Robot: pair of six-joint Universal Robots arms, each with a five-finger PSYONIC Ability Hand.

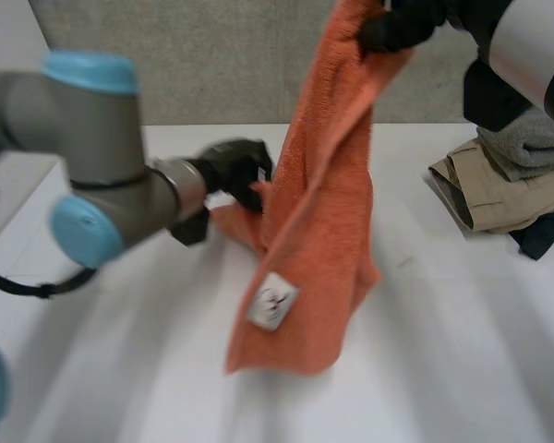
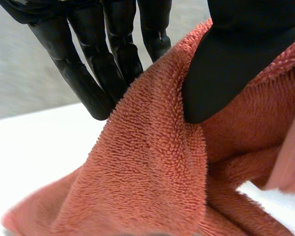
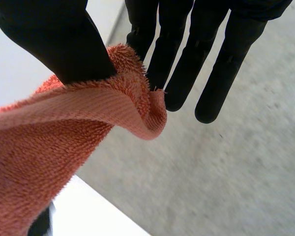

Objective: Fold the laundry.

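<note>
The white table ran bare and smooth across the near ground, with the left arm reaching over its near left part. On the middle of the table hung the orange towel, a long drape whose lower end came down to the surface, though whether it touched could not be told. A small white label showed near its bottom.

The left hand pinched a side fold of the towel low down, well clear of the table, with the cloth caught between thumb and fingers. Higher and farther back, the right hand gripped the towel's top hemmed edge, thumb pressing it against the fingers, and held it well above the table.

At the far right of the table lay a pile of clothes, beige, grey and dark blue, apart from the towel. Behind everything stood a grey wall.
</note>
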